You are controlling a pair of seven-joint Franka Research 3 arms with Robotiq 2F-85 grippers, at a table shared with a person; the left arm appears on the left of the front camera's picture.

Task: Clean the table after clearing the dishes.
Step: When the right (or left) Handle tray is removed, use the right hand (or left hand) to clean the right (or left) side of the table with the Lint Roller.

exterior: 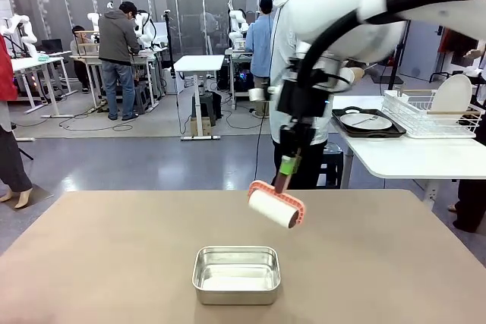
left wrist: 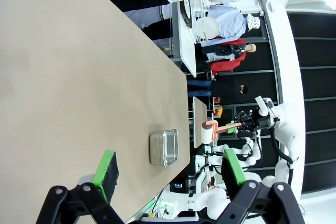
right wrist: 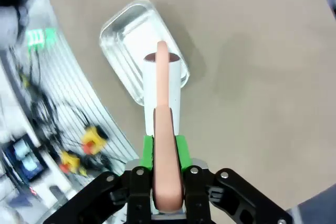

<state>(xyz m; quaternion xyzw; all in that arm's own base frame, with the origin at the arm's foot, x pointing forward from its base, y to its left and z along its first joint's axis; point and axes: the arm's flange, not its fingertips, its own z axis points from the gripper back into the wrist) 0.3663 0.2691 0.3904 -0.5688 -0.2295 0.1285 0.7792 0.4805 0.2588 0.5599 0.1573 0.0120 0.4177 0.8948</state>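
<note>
A: "The right end effector (exterior: 287,166) clamps a lint roller (exterior: 275,207) by its handle, arm reaching down from upper right, roller tilted above the brown surface (exterior: 106,256). The risk?"

B: "Sweeping low, it could clip the steel pan (exterior: 236,273) at lower centre. The left end effector (left wrist: 169,167) gapes wide; dishes (exterior: 366,121) sit at right, on the white surface (exterior: 410,158)."

The right arm (exterior: 357,13) comes in high from the right and bends down at the wrist, so the right gripper (exterior: 288,166) points almost straight down. Its green pads (right wrist: 181,149) are clamped tight on the pink handle of a lint roller (right wrist: 164,124), which hangs below the fingertips. The left gripper (left wrist: 169,167) has its jaws spread wide, with nothing between them.
</note>
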